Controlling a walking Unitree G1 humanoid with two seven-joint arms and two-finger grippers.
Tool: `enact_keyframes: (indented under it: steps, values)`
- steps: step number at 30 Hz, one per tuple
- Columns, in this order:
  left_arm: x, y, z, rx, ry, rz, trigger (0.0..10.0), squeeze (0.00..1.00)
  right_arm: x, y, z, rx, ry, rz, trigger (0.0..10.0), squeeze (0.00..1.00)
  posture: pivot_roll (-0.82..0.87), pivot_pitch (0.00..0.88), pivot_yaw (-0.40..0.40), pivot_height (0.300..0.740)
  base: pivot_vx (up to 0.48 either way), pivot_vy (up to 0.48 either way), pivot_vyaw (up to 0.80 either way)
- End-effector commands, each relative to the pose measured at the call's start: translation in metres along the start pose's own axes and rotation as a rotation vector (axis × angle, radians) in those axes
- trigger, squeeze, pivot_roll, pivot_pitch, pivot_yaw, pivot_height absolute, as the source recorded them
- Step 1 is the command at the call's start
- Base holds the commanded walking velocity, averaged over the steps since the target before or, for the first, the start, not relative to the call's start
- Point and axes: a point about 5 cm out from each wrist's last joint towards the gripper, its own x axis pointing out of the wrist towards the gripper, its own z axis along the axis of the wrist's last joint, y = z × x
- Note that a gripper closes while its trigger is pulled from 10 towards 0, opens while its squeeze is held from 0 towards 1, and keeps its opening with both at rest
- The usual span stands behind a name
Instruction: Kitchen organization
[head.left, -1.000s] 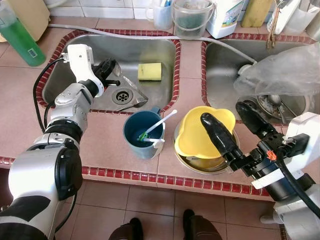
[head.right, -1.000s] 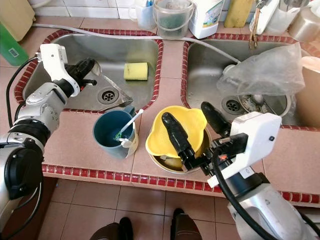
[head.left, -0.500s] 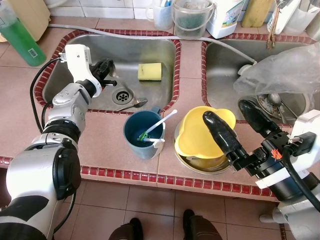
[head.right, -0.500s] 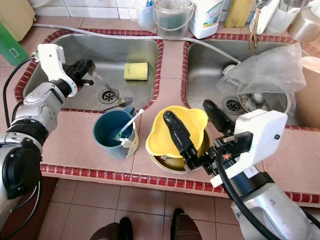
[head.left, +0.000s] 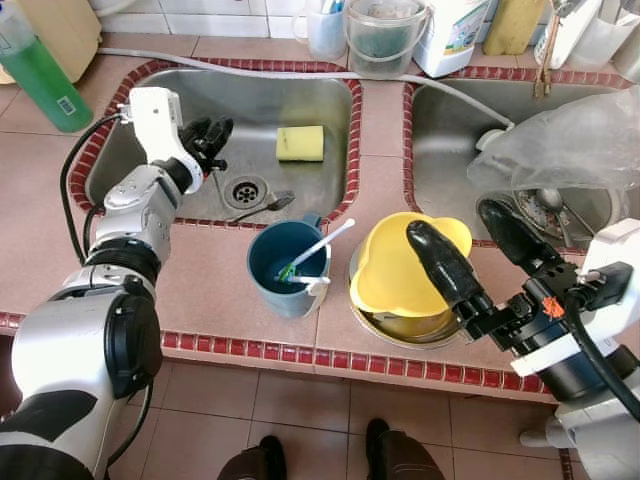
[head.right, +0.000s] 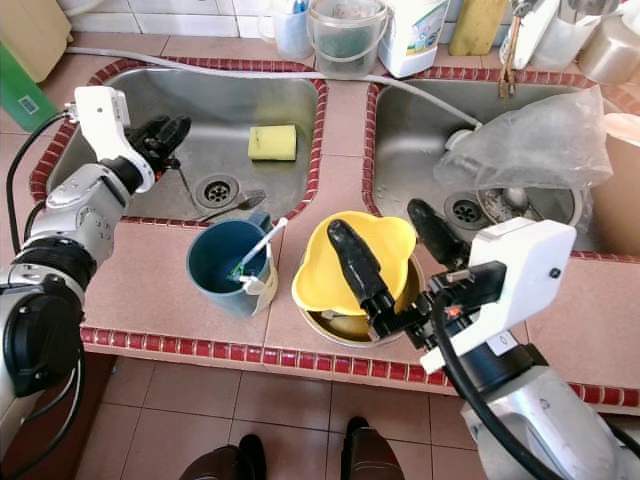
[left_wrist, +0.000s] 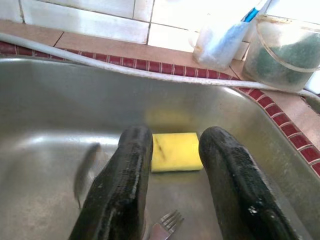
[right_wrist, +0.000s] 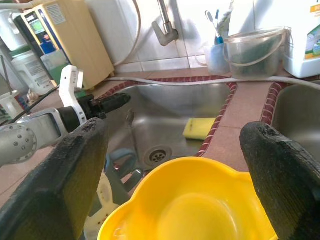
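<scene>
My left gripper hangs open inside the left sink, with nothing between its fingers. A metal fork lies on the sink floor beside the drain, close below the gripper, and its tines show under the fingers. Farther back in the sink lies a yellow sponge. On the counter strip stands a blue cup holding a white utensil. Beside it a yellow bowl sits in a metal bowl. My right gripper is open just above the yellow bowl, one finger over it.
A crumpled plastic bag and utensils fill the right sink. A green bottle stands at the far left. A clear bucket, a toothbrush cup and a white jug line the back ledge, with a hose along it.
The spoon that trailed from my left gripper has dropped and now lies by the drain. The left gripper has drawn back a little and stands open. The right gripper has hardly moved.
</scene>
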Motion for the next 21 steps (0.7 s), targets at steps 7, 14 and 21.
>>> enact_keyframes:
  steps: [7, 14, 21]
  values:
    - [-0.001, 0.006, 0.01, 0.003, -0.02, 0.001, 10.0, 1.0, 0.0, 0.005, 0.003, -0.013, -0.022, 0.024, 10.0, 0.0, -0.32, 0.281, 0.083, 0.74, 0.0, 0.0, 0.0]
    - [-0.002, 0.008, 0.015, -0.011, -0.059, 0.004, 10.0, 1.0, 0.013, -0.001, 0.002, -0.009, -0.058, 0.026, 10.0, 0.0, -0.25, 0.251, 0.085, 0.74, 0.0, 0.0, 0.0]
    - [-0.005, 0.009, 0.013, -0.015, -0.092, 0.002, 10.0, 1.0, 0.027, -0.003, 0.0, 0.003, -0.089, 0.053, 10.0, 0.0, -0.2, 0.213, 0.081, 0.74, 0.0, 0.0, 0.0]
